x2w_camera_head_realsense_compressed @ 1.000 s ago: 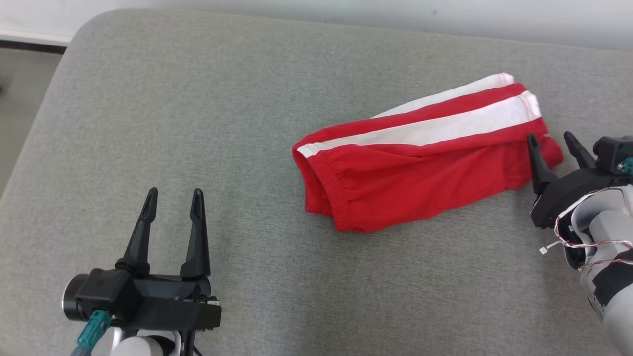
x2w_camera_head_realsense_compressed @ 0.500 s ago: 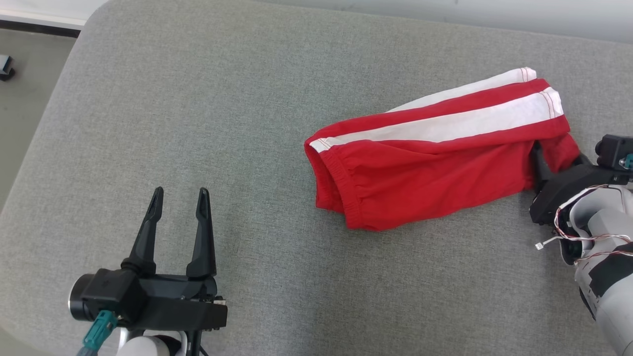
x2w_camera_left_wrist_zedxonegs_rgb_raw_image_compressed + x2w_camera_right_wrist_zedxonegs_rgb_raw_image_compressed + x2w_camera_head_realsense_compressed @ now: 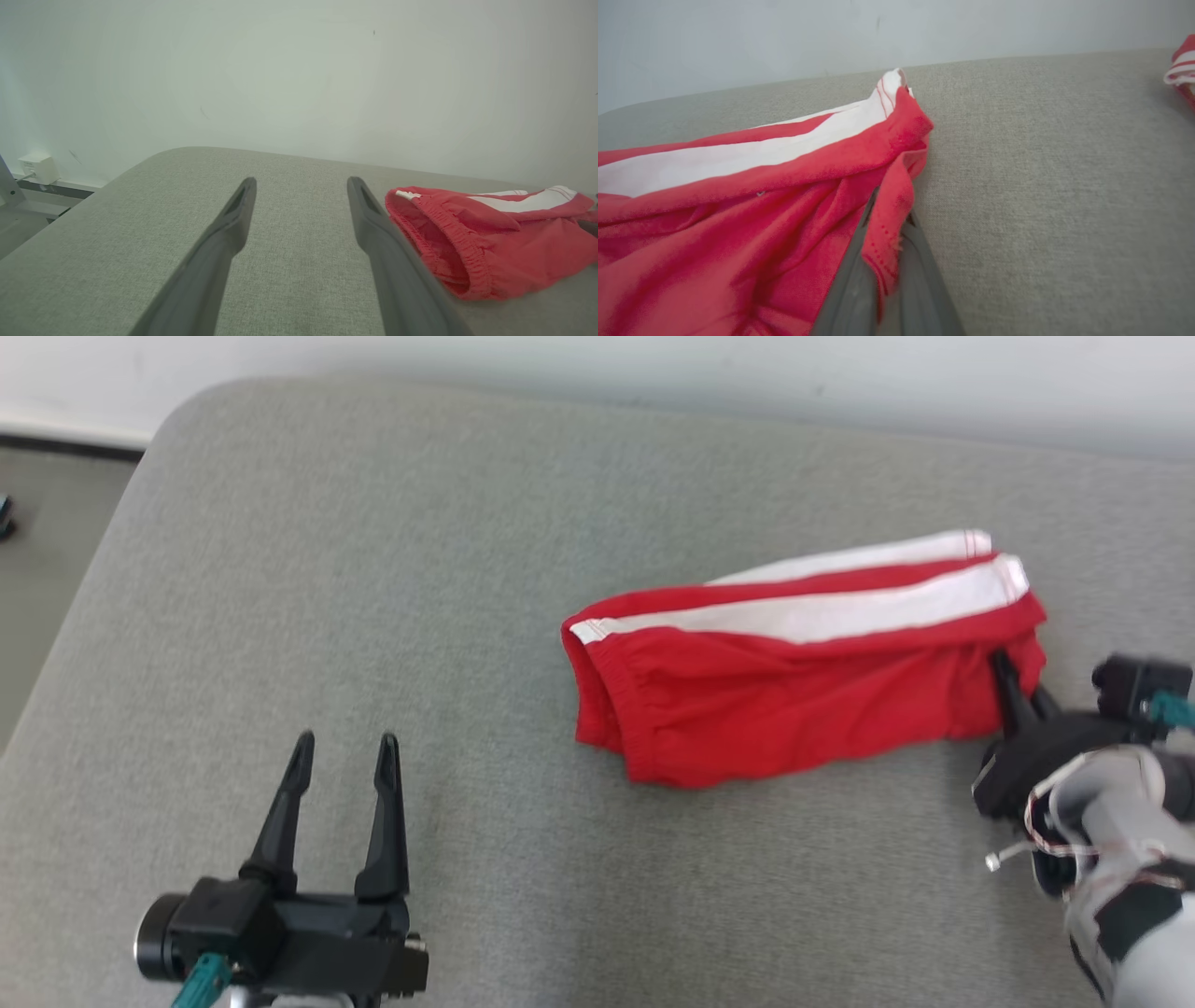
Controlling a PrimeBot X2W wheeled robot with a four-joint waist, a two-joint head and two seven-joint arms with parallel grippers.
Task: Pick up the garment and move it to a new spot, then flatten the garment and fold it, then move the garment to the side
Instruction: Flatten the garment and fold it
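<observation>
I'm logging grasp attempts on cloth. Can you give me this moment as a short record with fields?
support: grey padded surface
item: garment, red with white stripes, loosely bunched
right arm: right tool shut on the garment's hem at its right end
left arm: left tool open, over bare surface, apart from the garment
stage: grasp made, garment mostly resting on the surface

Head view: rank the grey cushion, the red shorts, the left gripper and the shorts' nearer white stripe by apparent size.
1. grey cushion
2. red shorts
3. left gripper, though nearness to the camera enlarges it
4. nearer white stripe
</observation>
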